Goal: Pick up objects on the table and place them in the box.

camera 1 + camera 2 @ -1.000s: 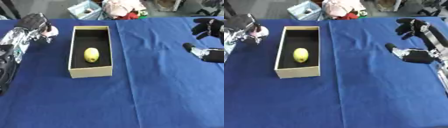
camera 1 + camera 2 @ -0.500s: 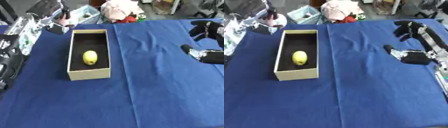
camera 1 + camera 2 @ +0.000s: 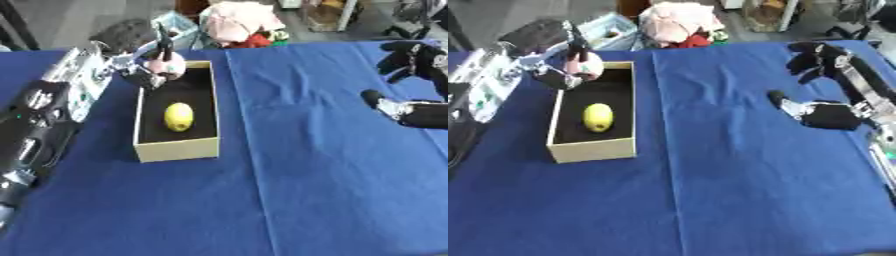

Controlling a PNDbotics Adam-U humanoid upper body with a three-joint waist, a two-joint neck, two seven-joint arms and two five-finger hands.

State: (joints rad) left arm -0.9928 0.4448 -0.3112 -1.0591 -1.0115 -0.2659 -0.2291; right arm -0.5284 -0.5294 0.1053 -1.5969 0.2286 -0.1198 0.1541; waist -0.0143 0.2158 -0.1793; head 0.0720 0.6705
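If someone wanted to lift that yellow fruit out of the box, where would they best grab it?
Probably from straight above, fingers closing around the yellow fruit. The walls of the box block any sideways approach, though bare floor shows on both sides.

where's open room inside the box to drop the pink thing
The box is bare at its far end, below the left robot hand holding the pink object, and at the near end. The yellow fruit fills the middle.

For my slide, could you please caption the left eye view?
The left hand holds a pink object over the far end of the box, while a yellow fruit lies in the middle; the right hand idles.
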